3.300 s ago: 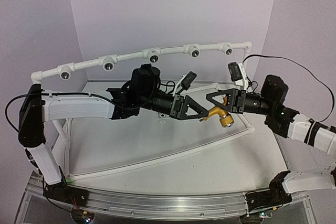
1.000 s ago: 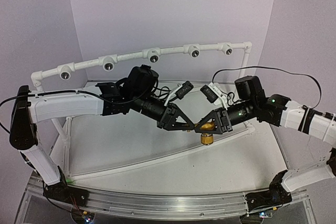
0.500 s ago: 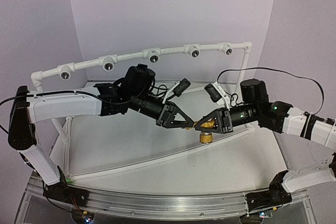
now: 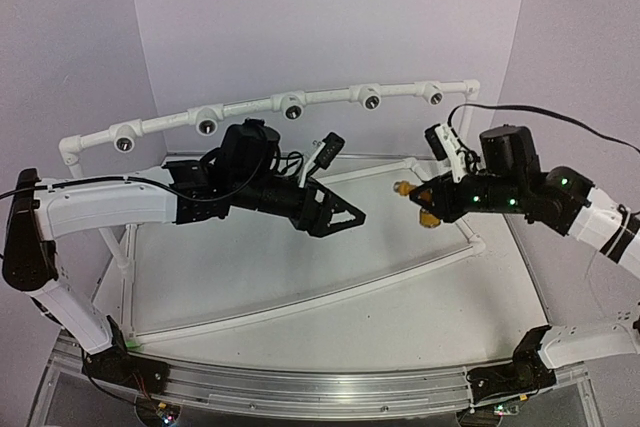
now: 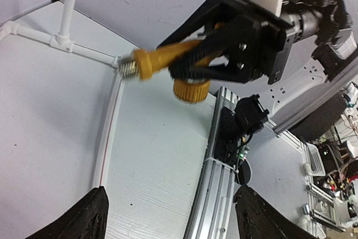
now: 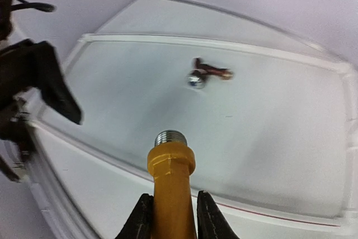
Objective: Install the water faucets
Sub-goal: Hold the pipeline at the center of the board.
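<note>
**Transfer stage.** The right gripper (image 4: 428,203) was clamped on the yellow faucet (image 6: 170,166), held above the right rear of the table (image 4: 300,287). Its threaded silvery end pointed toward the table's middle. The left gripper (image 4: 352,217) hovered above the table's middle, jaws spread wide and empty, clear of that faucet. The reddish-brown faucet (image 6: 208,73) lay on the table surface.
</note>
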Robot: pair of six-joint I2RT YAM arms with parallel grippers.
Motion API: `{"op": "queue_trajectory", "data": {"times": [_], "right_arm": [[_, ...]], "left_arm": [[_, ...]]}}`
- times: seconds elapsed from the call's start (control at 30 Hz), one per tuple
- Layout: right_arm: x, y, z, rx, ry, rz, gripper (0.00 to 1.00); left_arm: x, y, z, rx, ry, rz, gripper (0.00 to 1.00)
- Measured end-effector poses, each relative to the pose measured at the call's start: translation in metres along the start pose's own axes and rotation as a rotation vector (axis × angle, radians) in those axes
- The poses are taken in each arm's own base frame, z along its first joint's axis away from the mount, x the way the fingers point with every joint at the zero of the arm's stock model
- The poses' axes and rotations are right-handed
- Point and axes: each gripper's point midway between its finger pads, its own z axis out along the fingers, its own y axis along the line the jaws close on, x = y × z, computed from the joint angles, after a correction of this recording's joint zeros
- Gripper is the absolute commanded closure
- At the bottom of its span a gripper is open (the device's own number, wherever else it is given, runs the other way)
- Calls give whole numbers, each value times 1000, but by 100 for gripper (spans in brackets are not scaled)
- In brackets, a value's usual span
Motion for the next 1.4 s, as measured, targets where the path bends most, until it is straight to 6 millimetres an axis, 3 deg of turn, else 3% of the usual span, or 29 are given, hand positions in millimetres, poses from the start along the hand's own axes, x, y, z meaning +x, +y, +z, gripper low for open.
{"op": "queue_trajectory", "data": {"times": [0.1, 0.17, 0.3, 0.4, 0.57, 0.83, 1.03, 1.17, 1.3, 1.4], "right_arm": [[-42, -39, -21, 268, -42, -153, 100], [-62, -61, -36, 425, -45, -269, 100], [-88, -93, -66, 682, 18, -491, 100], [-104, -100, -84, 764, 53, -632, 100], [-103, -115, -100, 841, 136, -799, 100], [-109, -127, -97, 870, 173, -863, 100], [-110, -127, -93, 871, 156, -862, 100], [-112, -127, -92, 873, 153, -872, 100], [-108, -131, -83, 881, 188, -915, 100], [-92, -137, -69, 882, 249, -988, 100]], "left_arm": [[-2, 10, 4, -44, -18, 8, 23], [3, 22, 17, -65, -5, 4, 23], [29, 55, 62, -128, 65, 1, 22], [55, 77, 108, -168, 140, 30, 20], [84, 92, 161, -188, 212, 97, 16], [96, 100, 223, -208, 249, 269, 15], [124, 123, 246, -267, 312, 382, 27], [139, 135, 259, -276, 332, 425, 42], [131, 134, 264, -272, 313, 454, 58], [132, 134, 264, -269, 315, 466, 68]]}}
